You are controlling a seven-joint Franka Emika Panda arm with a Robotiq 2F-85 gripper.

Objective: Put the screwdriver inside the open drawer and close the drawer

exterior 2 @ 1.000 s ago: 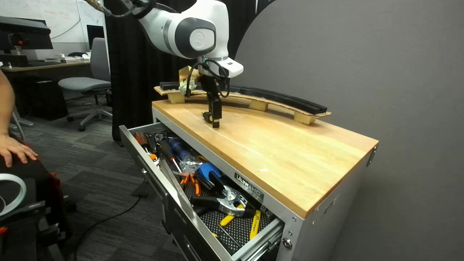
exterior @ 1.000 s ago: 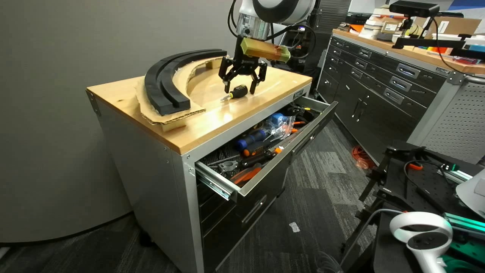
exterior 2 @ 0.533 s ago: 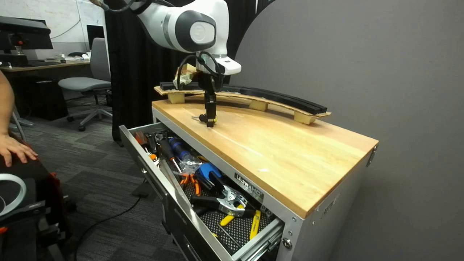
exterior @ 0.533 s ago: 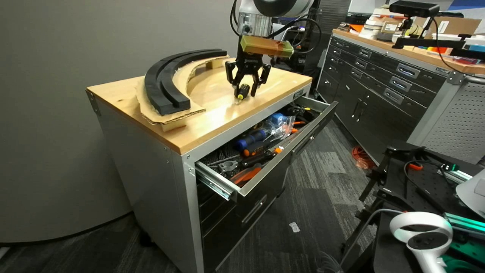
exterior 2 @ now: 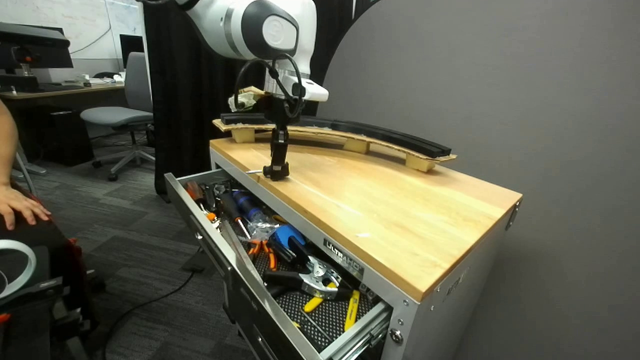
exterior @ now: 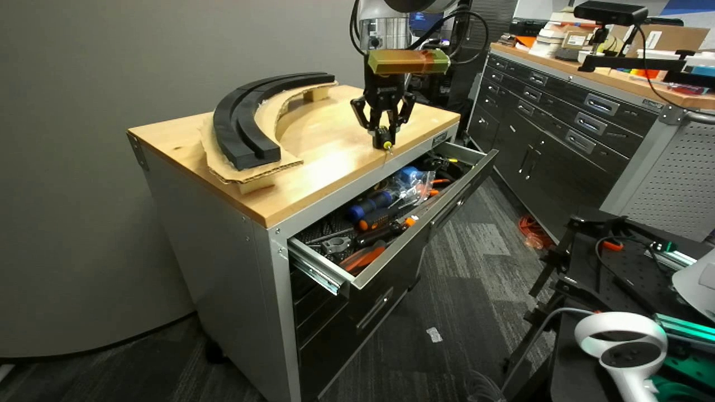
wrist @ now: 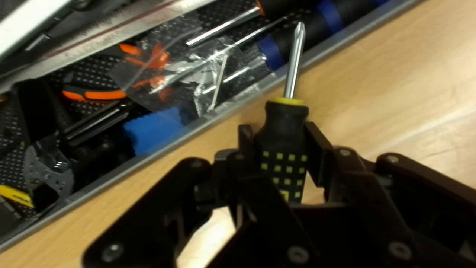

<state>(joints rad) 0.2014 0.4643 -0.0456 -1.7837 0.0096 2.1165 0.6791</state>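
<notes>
The stubby black-and-yellow screwdriver (wrist: 284, 149) lies between both fingers of my gripper (exterior: 384, 139), which press against its handle. Its shaft (exterior 2: 255, 172) points over the cabinet's front edge toward the drawer. Gripper and tool are low at the wooden top near that edge; whether the handle touches the wood I cannot tell. Below, the top drawer (exterior: 413, 240) stands pulled out, full of tools, with its slide rail (exterior 2: 357, 327) exposed. In the wrist view the shaft tip overlaps the drawer's inner edge, and the rear of the handle is partly covered by the gripper's linkage.
Big black curved pieces (exterior: 240, 120) rest on raised cardboard at the back of the wooden top (exterior 2: 380, 215). Inside the drawer lie blue-banded handles (exterior: 371, 204), a clamp (exterior 2: 320, 280) and yellow-handled tools (exterior 2: 352, 310). A person's hand (exterior 2: 22, 205) shows at the far side.
The gripper has moved toward the cabinet's front edge and its fingers have come together on the screwdriver. The tool travelled along and swivelled, its tip now toward the drawer. The drawer has not moved.
</notes>
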